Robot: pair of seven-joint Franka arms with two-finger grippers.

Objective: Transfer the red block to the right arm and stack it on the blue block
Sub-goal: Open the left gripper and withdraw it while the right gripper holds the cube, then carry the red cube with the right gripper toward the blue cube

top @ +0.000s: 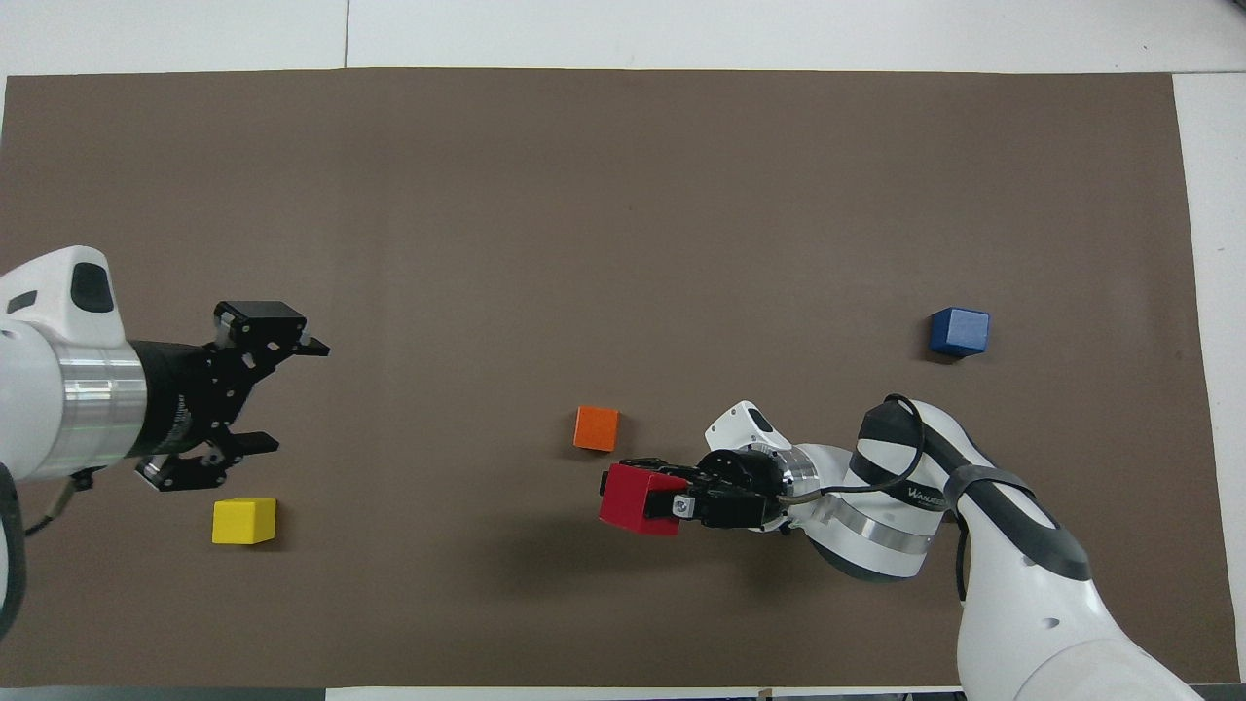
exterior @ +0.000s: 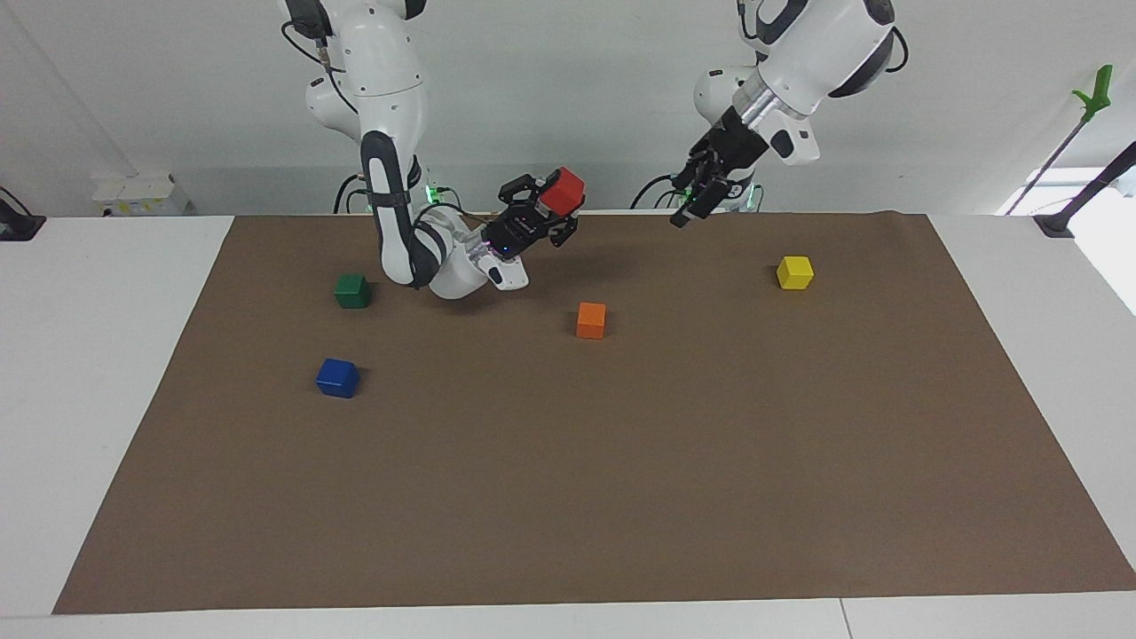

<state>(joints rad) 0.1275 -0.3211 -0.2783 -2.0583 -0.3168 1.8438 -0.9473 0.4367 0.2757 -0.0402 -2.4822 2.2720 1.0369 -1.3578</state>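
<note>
A brown mat (exterior: 568,497) is spread over the white table (exterior: 106,373), and every place below is given relative to this mat. The right arm (exterior: 390,169) is bent low over the mat's robot-side edge, toward its own end. The left arm (exterior: 799,53) is raised above the same edge, toward the left arm's end. The right gripper (exterior: 555,213) is clamped on the red block (exterior: 563,191), which is held up in the air over the mat's robot-side strip, near mid-width. The left gripper (top: 277,394) hangs over the mat with its fingers spread apart and nothing between them. The blue block (exterior: 338,377) rests on the mat toward the right arm's end.
</note>
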